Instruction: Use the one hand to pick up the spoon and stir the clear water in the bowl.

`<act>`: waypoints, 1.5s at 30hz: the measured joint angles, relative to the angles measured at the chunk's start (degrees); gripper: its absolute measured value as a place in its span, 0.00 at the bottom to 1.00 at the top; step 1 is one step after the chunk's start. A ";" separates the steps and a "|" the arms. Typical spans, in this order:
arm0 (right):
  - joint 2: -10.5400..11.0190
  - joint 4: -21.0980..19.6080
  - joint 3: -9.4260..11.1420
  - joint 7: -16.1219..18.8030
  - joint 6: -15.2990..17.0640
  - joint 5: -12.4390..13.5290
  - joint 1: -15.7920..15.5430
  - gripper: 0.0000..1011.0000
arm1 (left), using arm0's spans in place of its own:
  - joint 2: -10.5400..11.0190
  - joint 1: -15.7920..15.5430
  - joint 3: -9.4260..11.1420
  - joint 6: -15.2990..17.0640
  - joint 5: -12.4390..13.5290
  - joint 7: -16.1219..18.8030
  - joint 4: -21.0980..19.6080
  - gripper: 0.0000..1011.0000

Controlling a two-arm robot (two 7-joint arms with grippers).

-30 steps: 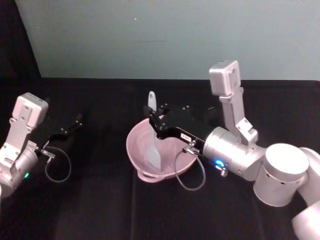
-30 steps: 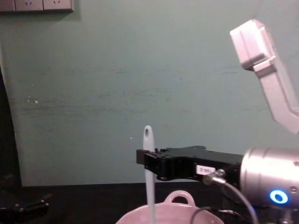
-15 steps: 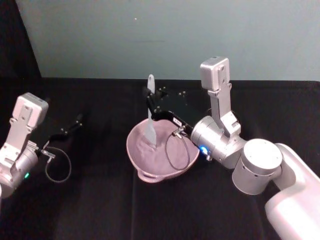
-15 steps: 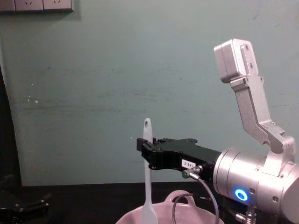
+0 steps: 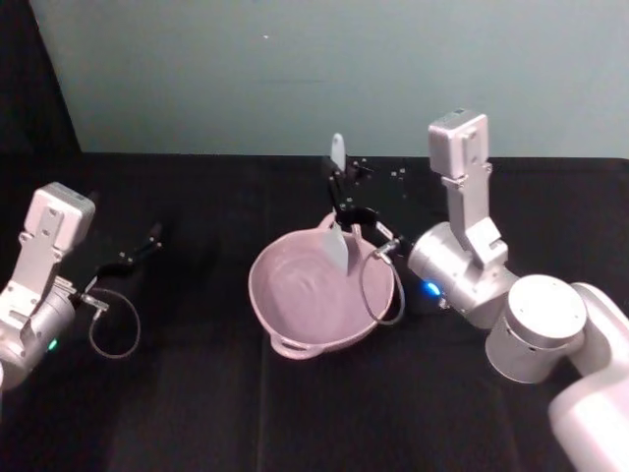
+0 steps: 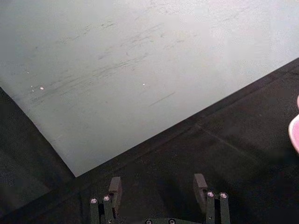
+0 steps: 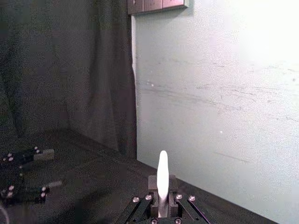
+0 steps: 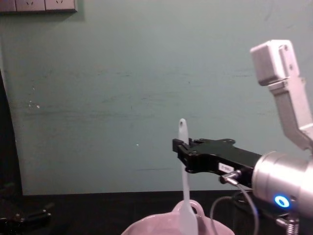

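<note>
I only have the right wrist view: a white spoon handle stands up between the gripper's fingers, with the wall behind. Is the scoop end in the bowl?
Observer: Yes. In the head view the spoon hangs upright from the right gripper, scoop down inside the pink bowl, near its far right side.
Operator: Is it dipped?
Observer: I cannot tell. In the chest view the scoop's wide part sits at about rim height.
Operator: And the other arm?
Observer: The left gripper is parked far to the left, apart from the bowl, fingers open.
</note>
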 joint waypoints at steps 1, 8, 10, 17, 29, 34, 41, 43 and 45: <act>0.30 -0.69 0.21 0.11 0.37 0.00 -0.34 0.12 | 0.00 0.00 0.00 0.00 0.00 0.00 0.00 1.00; 3.67 -7.45 2.08 1.62 3.52 0.02 -4.46 0.12 | 0.00 0.00 0.00 0.00 0.00 0.00 0.00 1.00; 4.80 -9.48 2.57 2.10 4.83 0.08 -5.76 0.12 | 0.00 0.00 0.00 0.00 0.00 0.00 0.00 1.00; 8.38 -15.45 3.94 3.42 9.20 1.16 -9.68 0.12 | 0.00 0.00 0.00 0.00 0.00 0.00 0.00 1.00; 12.13 -21.81 5.68 4.57 12.23 3.58 -13.41 0.12 | 0.00 0.00 0.00 0.00 0.00 0.00 0.00 1.00; 12.83 -23.21 5.08 5.28 13.64 4.54 -13.83 0.12 | 0.00 0.00 0.00 0.00 0.00 0.00 0.00 1.00; 12.70 -24.33 2.77 5.77 15.17 5.96 -13.90 0.12 | 0.00 0.00 0.00 0.00 0.00 0.00 0.00 1.00; 12.39 -24.30 2.18 5.77 15.18 6.07 -13.65 0.12 | 0.00 0.00 0.00 0.00 0.00 0.00 0.00 1.00; 11.72 -23.85 1.24 5.72 15.07 6.09 -13.01 0.12 | 0.00 0.00 0.00 0.00 0.00 0.00 0.00 1.00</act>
